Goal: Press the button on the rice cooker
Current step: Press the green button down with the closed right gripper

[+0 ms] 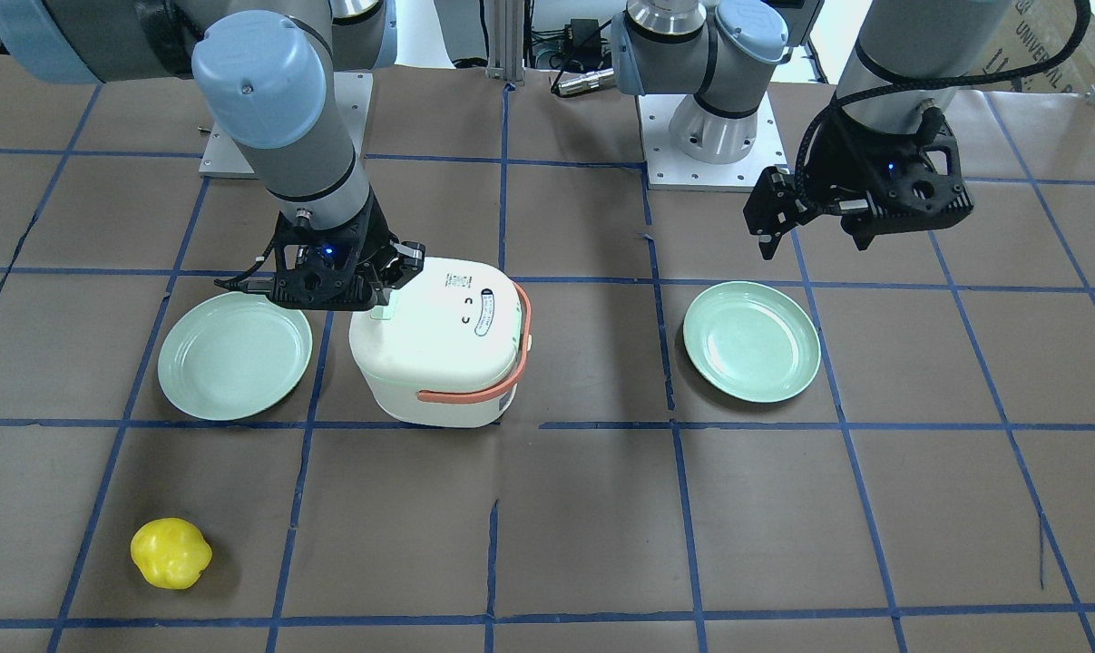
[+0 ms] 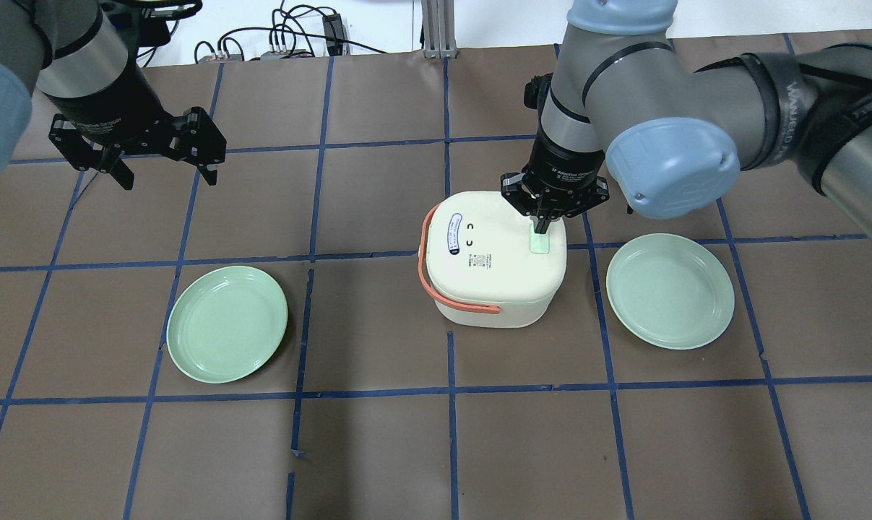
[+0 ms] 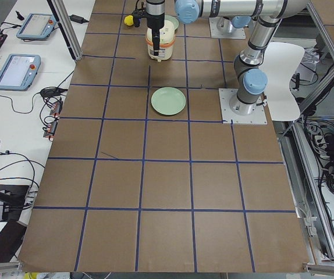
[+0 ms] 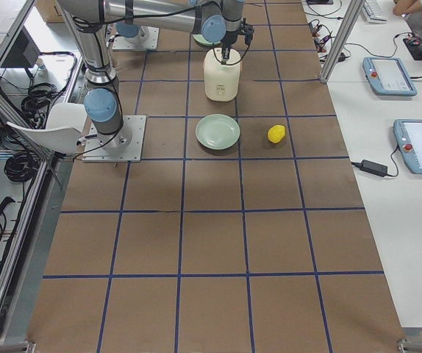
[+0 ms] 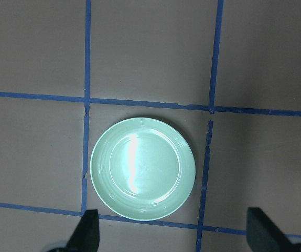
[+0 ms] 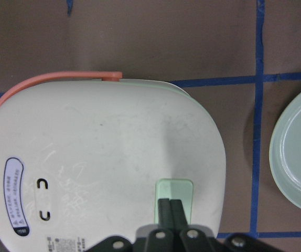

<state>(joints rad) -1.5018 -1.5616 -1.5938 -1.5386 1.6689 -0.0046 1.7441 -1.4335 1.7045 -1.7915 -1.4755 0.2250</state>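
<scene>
1. At the right gripper (image 2: 542, 228): jaws pressed together, holding nothing, tips down on the pale green button (image 6: 174, 192) at one edge of the rice cooker (image 2: 490, 260) lid; real contact hard to confirm.
2. At the left gripper (image 2: 167, 175): jaws spread wide, holding nothing, raised above the tabletop (image 2: 378, 433), well apart from the rice cooker.
3. On the rice cooker: lid closed, orange handle (image 2: 427, 261) lying down around the side opposite the button.
4. On the button side, near but not touching: a near green plate (image 2: 670, 290). On the handle side, farther off: a second green plate (image 2: 226, 332).
5. In front of the rice cooker, away from the robot: a wide stretch of bare brown tabletop with blue tape squares, and a yellow fruit-like thing (image 1: 171, 553) well apart, past the near green plate.
6. Past the tabletop edge on that same side: a white bench with teach pendants (image 4: 389, 76).
</scene>
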